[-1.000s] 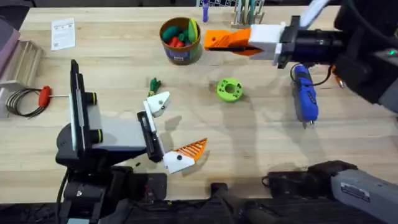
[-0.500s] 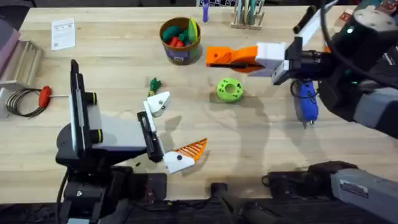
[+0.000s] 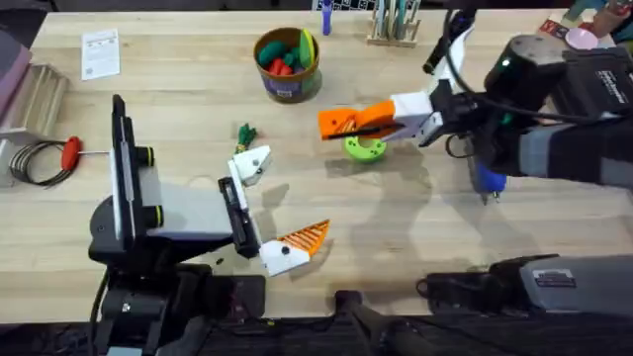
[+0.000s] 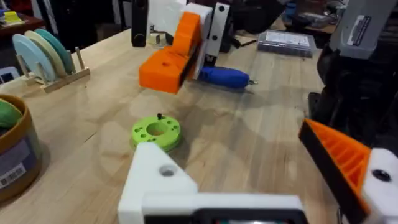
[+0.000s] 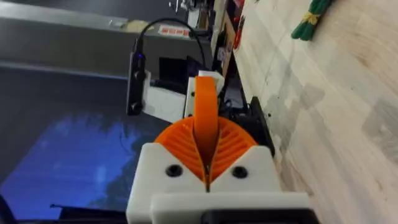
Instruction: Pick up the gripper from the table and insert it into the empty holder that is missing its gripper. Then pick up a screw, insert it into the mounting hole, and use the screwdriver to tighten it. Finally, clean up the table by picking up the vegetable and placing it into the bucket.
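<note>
Right gripper (image 3: 368, 121) clamped on the orange finger (image 5: 205, 118), up off the desk (image 3: 178, 89).
Finger hangs over the green disc (image 3: 365, 146), between bucket (image 3: 287, 81) and blue screwdriver (image 3: 487, 178). Left gripper (image 3: 269, 206) is spread wide; its bare white holder (image 3: 251, 163) is well apart from the finger.

One bucket (image 3: 287, 64), one green disc (image 3: 365, 146), one screwdriver (image 4: 224, 76), one vegetable (image 3: 245, 133)
</note>
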{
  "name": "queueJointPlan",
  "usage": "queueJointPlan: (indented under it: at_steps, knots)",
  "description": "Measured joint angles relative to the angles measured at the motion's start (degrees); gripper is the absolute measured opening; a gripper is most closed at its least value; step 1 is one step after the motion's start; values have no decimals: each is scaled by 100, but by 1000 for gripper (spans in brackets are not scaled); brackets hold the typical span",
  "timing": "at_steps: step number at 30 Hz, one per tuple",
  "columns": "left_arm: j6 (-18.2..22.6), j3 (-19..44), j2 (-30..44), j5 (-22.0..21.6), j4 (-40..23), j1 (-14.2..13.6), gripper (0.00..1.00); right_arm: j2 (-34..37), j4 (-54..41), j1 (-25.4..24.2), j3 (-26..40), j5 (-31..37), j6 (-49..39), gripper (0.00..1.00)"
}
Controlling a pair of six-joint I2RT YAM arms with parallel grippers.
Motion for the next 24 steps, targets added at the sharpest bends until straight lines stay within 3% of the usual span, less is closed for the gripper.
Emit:
queueJointPlan:
  at_steps: [10,24]
  knots:
    - [0,0,-1,0,0,2,986,1087,290,369,126,-358,0,8]
    - [0,0,0,0,0,2,985,1221,222,1052,843,-395,-86,8]
